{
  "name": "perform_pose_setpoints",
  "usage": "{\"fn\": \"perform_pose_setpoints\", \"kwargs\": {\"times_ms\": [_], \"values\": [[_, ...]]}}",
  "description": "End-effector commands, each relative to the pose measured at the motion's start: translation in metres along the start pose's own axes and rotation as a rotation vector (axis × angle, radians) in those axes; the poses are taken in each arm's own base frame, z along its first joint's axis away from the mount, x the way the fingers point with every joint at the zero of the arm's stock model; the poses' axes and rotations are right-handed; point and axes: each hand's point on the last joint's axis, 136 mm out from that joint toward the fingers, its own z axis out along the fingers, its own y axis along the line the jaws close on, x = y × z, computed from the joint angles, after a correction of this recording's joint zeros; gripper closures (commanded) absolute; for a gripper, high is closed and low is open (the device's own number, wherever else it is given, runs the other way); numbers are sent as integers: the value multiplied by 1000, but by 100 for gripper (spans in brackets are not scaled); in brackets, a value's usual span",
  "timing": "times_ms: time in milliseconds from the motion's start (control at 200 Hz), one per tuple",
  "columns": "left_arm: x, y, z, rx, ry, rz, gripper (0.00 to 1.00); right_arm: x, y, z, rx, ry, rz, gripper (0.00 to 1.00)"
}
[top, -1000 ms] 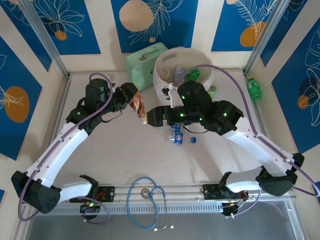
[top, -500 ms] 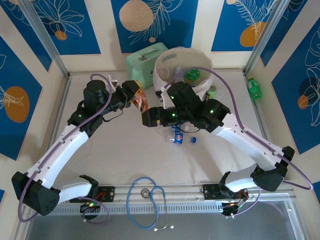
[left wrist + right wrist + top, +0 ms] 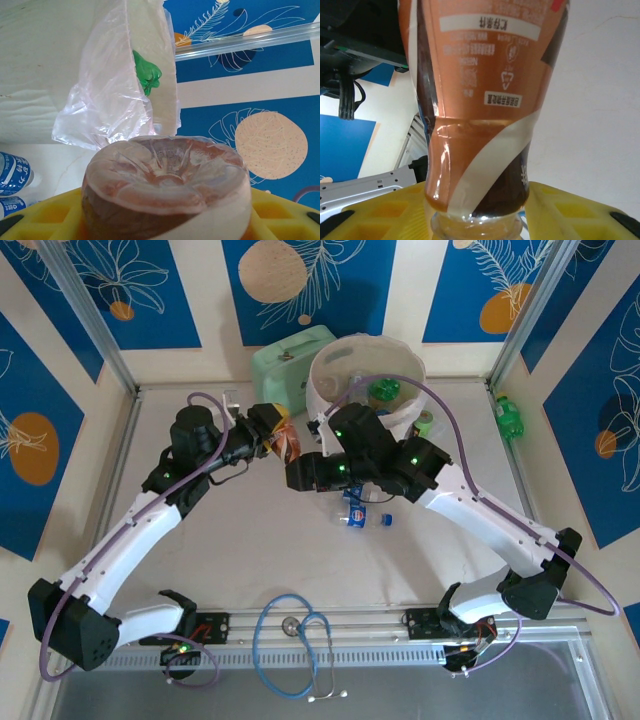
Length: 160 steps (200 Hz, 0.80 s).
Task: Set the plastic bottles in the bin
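Note:
An orange-and-brown labelled bottle (image 3: 287,444) hangs above the table between my two grippers. My left gripper (image 3: 277,433) is shut on its base end, whose bottom (image 3: 165,180) faces the left wrist camera between yellow pads. At the other end my right gripper (image 3: 296,470) has its yellow pads against the bottle (image 3: 485,100) at the neck. The bin (image 3: 325,392) stands just behind, with a green bottle (image 3: 385,392) inside; its translucent bag (image 3: 110,105) hangs close. A clear blue-labelled bottle (image 3: 355,515) lies on the table below my right arm. Another green bottle (image 3: 510,416) lies past the right rail.
A mint-green case (image 3: 285,365) stands left of the bin. A blue stethoscope (image 3: 300,640) lies at the near edge between the arm bases. A small pale-green object (image 3: 427,422) sits right of the bin. Metal rails border the table.
My right gripper has moved left onto the bottle's neck and its jaws have come in around it. My left gripper has carried the bottle slightly up and right.

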Motion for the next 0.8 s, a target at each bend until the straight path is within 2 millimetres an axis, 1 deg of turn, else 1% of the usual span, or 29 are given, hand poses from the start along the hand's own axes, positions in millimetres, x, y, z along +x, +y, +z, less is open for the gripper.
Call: {"fn": "perform_pose_setpoints", "kwargs": {"times_ms": [0,180,285,350,405,420,430,435,445,520,610,690,795], "values": [[1,-12,-2,54,14,10,46,0,2,1,-23,5,1,56],[1,-13,-3,47,11,27,35,1,1,-1,-17,3,4,62],[0,-13,-4,43,7,59,31,1,0,-3,-15,-4,4,65],[0,-12,-3,31,11,76,23,1,1,-5,-15,-7,2,66],[-1,-16,-4,27,9,105,15,0,1,-7,-13,-13,1,67],[-1,-17,-4,24,8,115,12,0,1,-8,-12,-14,-1,67],[-2,-17,-4,20,7,121,4,0,1,-9,-11,-15,-1,67],[-2,-18,-5,20,6,124,2,0,1,-9,-10,-16,-1,67],[-2,-19,-5,17,5,131,0,0,1,-10,-8,-17,-1,68],[-8,-27,-10,-14,-10,197,0,-3,1,-16,5,-33,-10,68],[-18,-38,-23,-51,-48,279,0,-10,-2,-29,37,-66,-16,68],[-28,-45,-37,-87,-102,348,0,-21,-3,-43,58,-105,-20,69],[-37,-46,-54,-157,-160,433,0,-40,-7,-63,89,-168,-21,68]]}}
